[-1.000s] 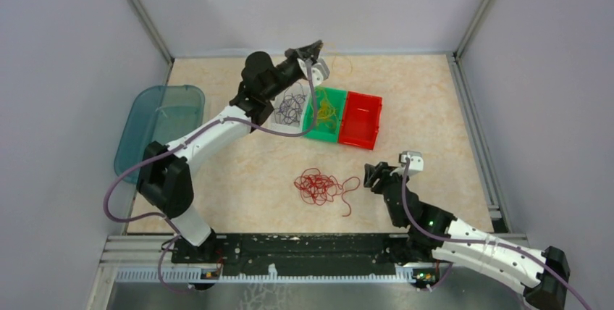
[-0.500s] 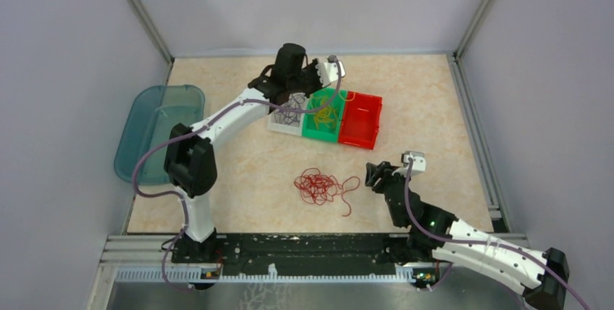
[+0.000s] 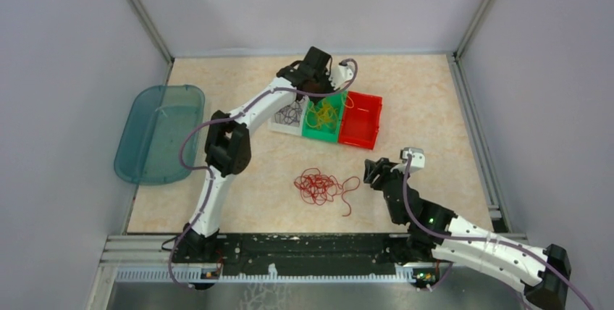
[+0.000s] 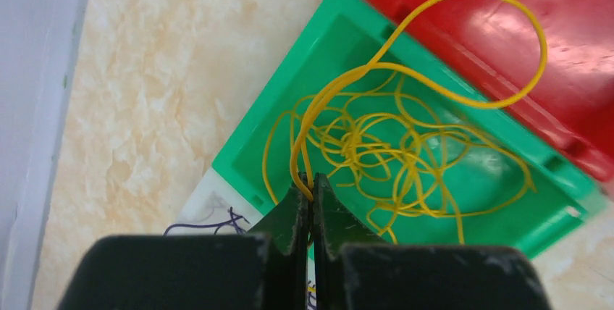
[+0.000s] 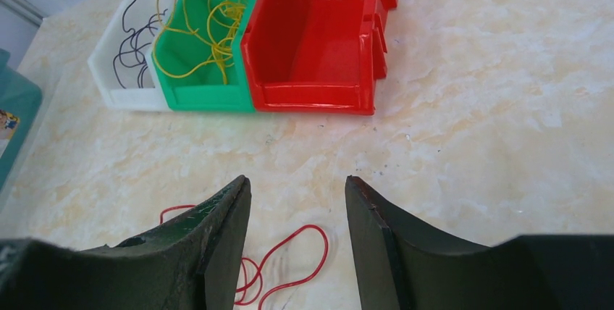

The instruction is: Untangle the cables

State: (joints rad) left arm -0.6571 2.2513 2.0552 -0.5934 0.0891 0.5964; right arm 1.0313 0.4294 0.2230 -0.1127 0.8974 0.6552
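Dark cables [image 3: 289,113] lie in the white bin [image 5: 108,82], yellow cables [image 4: 376,151] in the green bin [image 4: 246,158], one pinched by the left gripper [image 4: 311,188]. The red tangle [image 3: 318,185] lies unsorted; the right gripper [image 5: 297,187] gapes empty.

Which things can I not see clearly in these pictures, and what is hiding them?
- Left wrist view: white bin mostly behind the left gripper; its dark cables barely show.
- Right wrist view: red cables mostly behind the right gripper, cut off by the bottom edge.
- Top view: knots in the red cables too small to trace.
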